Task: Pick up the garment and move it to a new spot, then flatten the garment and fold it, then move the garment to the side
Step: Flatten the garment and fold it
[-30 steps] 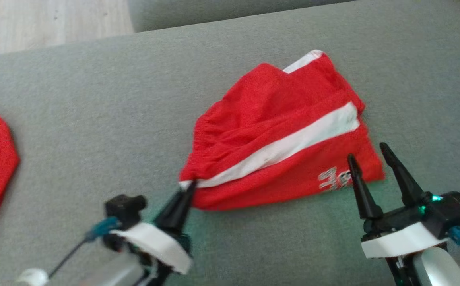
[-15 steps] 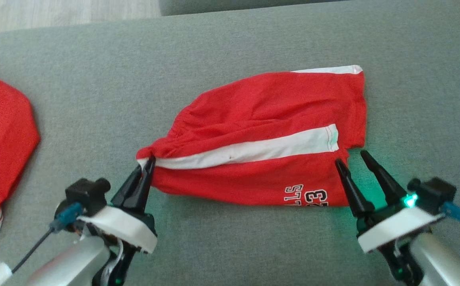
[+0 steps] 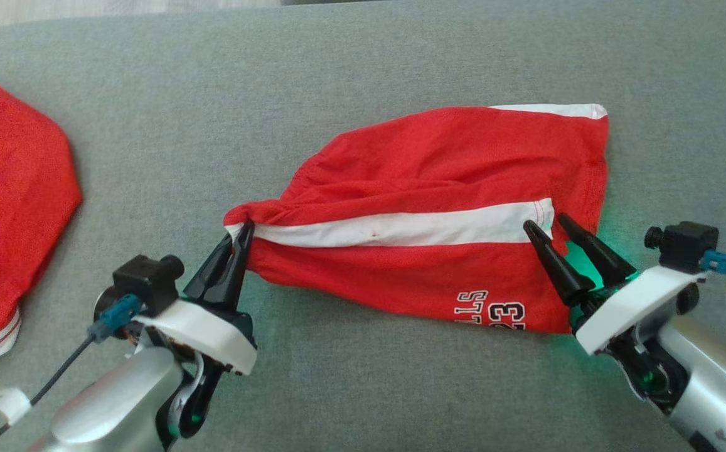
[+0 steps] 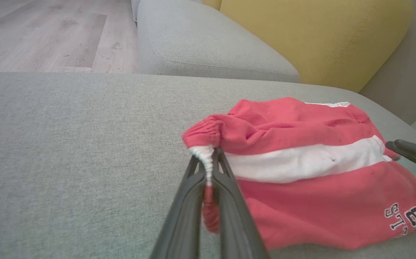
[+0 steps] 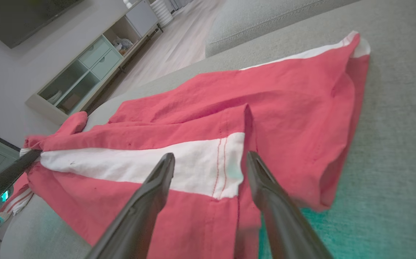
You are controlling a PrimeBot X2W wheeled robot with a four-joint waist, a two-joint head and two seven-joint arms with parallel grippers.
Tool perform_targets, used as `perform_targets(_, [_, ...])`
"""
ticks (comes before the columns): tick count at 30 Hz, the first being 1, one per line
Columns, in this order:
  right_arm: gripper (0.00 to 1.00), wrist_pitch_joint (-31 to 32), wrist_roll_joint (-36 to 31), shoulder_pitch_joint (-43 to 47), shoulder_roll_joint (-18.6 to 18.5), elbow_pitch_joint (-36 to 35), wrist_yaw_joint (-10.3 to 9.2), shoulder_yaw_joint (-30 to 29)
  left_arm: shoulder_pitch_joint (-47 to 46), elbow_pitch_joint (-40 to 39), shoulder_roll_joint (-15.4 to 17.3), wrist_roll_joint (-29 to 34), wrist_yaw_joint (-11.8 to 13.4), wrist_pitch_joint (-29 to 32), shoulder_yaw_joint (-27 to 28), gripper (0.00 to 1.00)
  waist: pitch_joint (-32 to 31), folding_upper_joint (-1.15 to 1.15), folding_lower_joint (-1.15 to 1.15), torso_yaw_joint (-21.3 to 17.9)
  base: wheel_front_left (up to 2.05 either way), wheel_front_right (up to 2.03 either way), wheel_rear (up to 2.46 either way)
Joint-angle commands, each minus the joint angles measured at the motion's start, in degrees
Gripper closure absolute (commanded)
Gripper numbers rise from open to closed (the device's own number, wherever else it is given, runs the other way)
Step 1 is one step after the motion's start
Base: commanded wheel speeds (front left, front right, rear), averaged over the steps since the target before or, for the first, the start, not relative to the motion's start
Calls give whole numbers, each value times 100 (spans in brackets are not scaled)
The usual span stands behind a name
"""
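On the head camera I see the red shorts (image 3: 425,182) lying across the centre and right of the frame on the grey sofa seat (image 3: 350,69). The waistband is toward the left and the leg hems toward the right. A white stripe (image 3: 400,229) runs along their length, and there is printed lettering (image 3: 491,311) near the lower edge.

My left gripper (image 3: 241,233), at lower left, is clamped tight on the waistband corner where the stripe ends. The left wrist view shows the gathered elastic pinched between the two fingers.

My right gripper (image 3: 543,225), at lower right, stands spread wide with nothing in it. Its fingers sit either side of the hem end of the stripe, and I cannot tell whether the tips touch the cloth.

A second red garment (image 3: 11,188) lies at the left edge of the frame, well apart from the shorts. In the left wrist view a yellow cushion (image 4: 319,32) sits at upper right.
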Motion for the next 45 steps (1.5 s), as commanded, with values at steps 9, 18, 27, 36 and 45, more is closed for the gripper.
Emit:
perform_targets(9, [0, -143, 498, -540, -275, 252, 39, 724, -387, 60, 12, 87, -125, -38, 162, 100, 73, 0, -1, 116, 0, 0, 0])
perform_targets(18, [100, -295, 584, -821, -353, 79, 39, 1129, -423, 126, 31, 86, -159, -37, 154, 100, 45, 0, -1, 36, 0, 0, 0])
perform_targets(27, [100, -302, 84, -1012, -514, -847, 39, -508, -860, -497, 206, 105, -224, 58, 457, 100, 139, 0, -1, -391, 0, 0, 0])
perform_targets(36, [100, -303, -610, -2656, -1461, -1196, 39, -1931, -3469, -419, -162, 796, -568, 877, 581, 100, 760, 0, -1, -689, 0, 0, 0])
perform_targets(45, [100, -304, -1005, -4715, -1643, -800, 39, -2555, -5943, 1615, -1522, 1622, -902, -52, 904, 100, 1350, 0, -1, -776, 0, 0, 0])
